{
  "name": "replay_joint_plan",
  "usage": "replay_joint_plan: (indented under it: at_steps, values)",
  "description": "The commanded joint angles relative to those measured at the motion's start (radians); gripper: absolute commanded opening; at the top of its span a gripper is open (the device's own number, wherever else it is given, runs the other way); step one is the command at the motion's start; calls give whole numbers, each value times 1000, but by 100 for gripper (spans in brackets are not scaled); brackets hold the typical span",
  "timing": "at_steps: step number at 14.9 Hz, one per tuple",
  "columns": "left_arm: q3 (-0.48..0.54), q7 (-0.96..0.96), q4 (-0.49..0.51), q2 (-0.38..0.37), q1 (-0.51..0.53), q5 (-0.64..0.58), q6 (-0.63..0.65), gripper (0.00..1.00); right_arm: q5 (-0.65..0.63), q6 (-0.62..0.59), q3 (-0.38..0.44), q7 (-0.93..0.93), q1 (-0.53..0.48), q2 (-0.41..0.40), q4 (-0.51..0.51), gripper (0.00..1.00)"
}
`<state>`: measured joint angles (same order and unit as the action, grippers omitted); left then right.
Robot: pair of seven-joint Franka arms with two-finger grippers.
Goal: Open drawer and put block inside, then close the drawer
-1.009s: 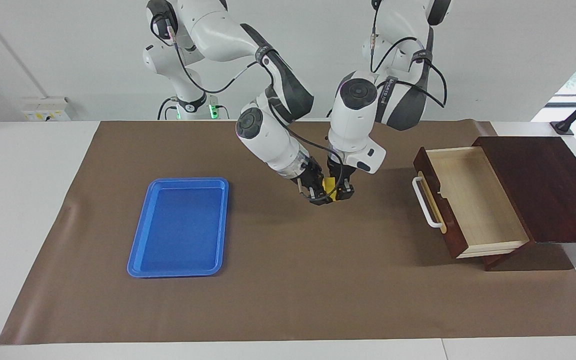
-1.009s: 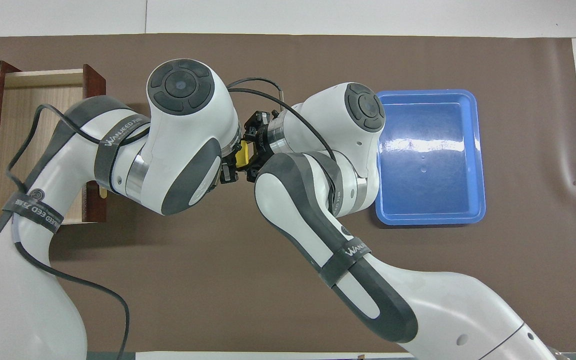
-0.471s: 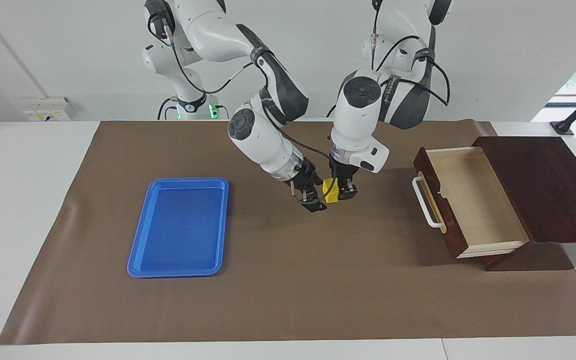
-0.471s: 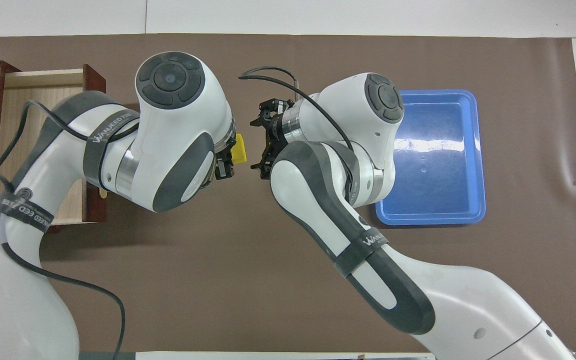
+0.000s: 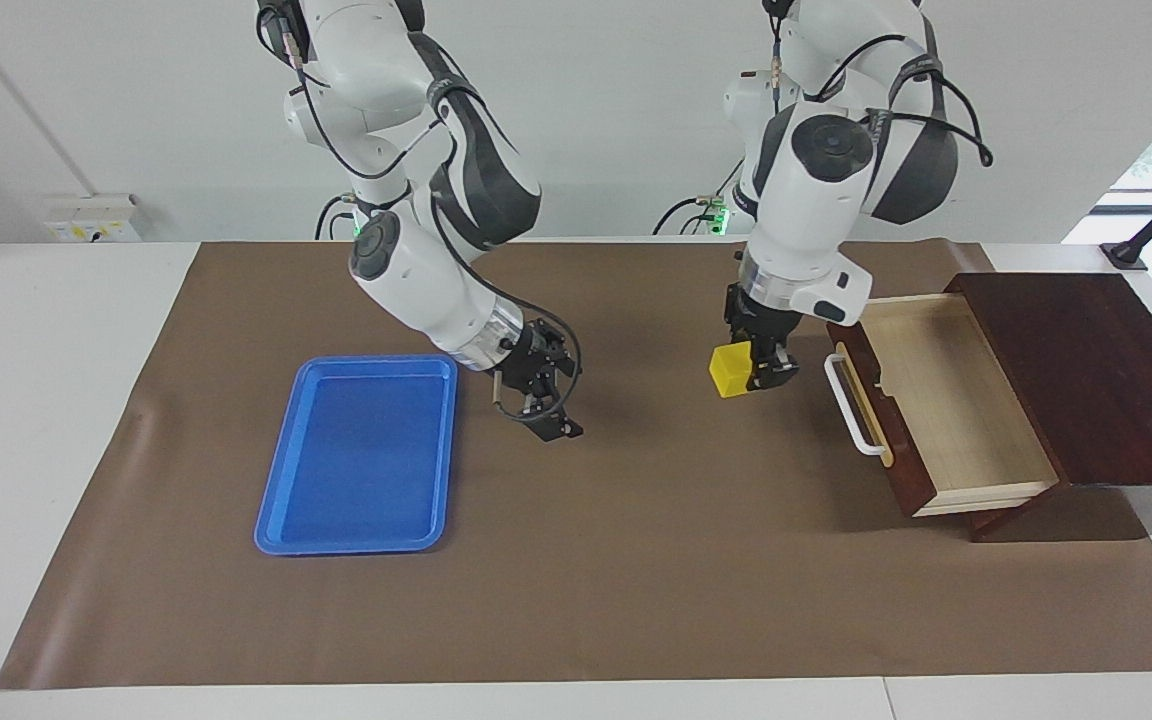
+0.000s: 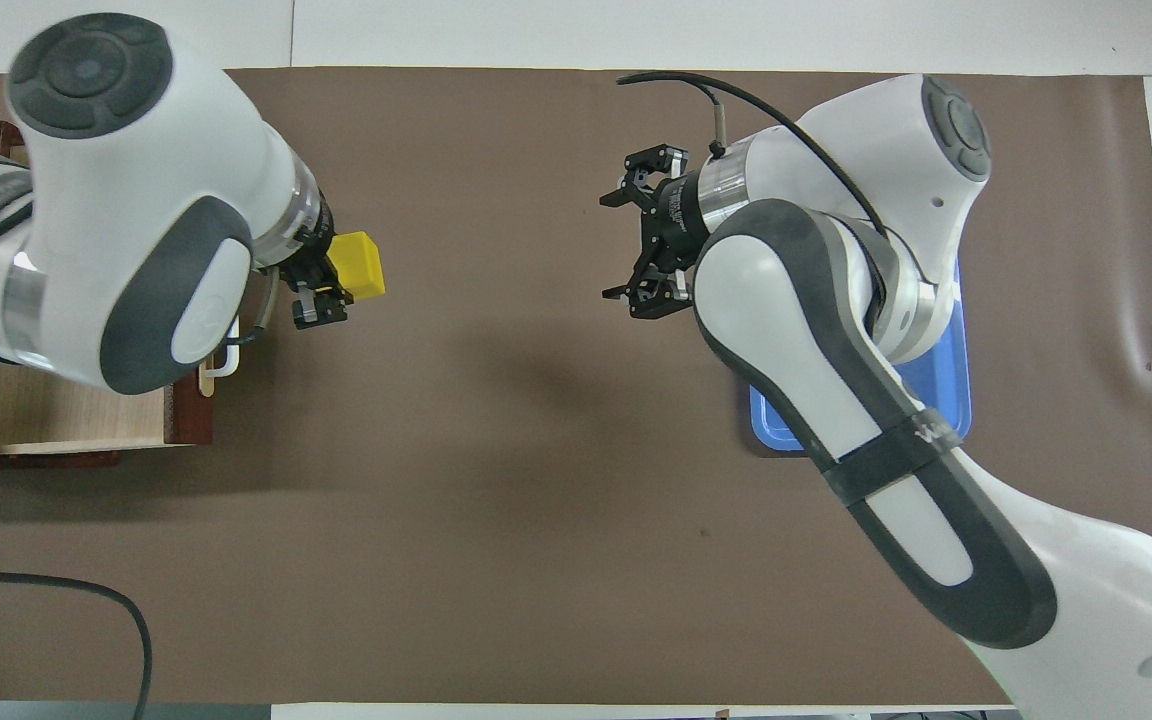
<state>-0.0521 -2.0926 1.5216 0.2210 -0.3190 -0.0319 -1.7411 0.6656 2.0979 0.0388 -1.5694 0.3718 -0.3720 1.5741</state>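
From across the table, the left gripper (image 5: 758,375) hangs above the brown mat (image 5: 596,560), clamped on the yellow block (image 5: 731,371), with the white bar handle (image 5: 854,408) of the open wooden drawer (image 5: 941,400) just beside it. The right gripper (image 5: 541,405), fingers spread and empty, hovers beside the blue tray (image 5: 361,455).

From overhead, the left gripper (image 6: 321,290) grips the block (image 6: 357,266) beside the drawer (image 6: 66,420). The right gripper (image 6: 641,235) is open over bare mat (image 6: 496,450), the tray (image 6: 766,430) partly hidden under its arm.
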Motion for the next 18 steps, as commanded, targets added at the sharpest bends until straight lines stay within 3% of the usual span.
replay_joint_plan:
  at_steps: [1, 6, 9, 15, 18]
  values:
    - [-8, 139, 15, -63, 116, 7, 61, 0, -50, -70, -8, 188, -85, 102, 98, 100]
    - [-6, 449, 28, -75, 329, 17, 60, 0, -273, -260, -8, 487, -174, 192, 96, 100]
    - [-5, 578, 93, -92, 403, 17, 9, 0, -343, -360, -8, 679, -206, 258, 98, 100]
    - [0, 566, 267, -98, 425, 15, -123, 0, -547, -522, -8, 1066, -244, 392, 98, 100]
    - [-2, 562, 325, -121, 437, 15, -176, 0, -598, -555, -8, 1289, -286, 409, 98, 100]
